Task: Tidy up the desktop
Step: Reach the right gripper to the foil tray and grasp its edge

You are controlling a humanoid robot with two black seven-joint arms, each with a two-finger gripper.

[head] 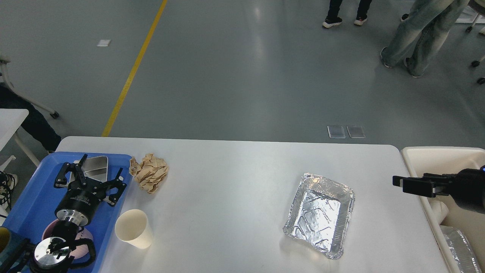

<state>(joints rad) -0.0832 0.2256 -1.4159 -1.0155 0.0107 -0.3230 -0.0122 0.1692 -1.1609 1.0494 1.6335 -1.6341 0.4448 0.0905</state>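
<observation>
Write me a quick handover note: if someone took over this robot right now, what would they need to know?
Left hand: open, empty, hovering over the blue tray, which holds a metal tin.
Right hand: at the desktop's right edge beside the beige bin; open or shut cannot be told.
On the desktop: crumpled brown paper, paper cup, foil tray.
Done: some foil already lies in the bin.
Left: clear those three items.
</observation>
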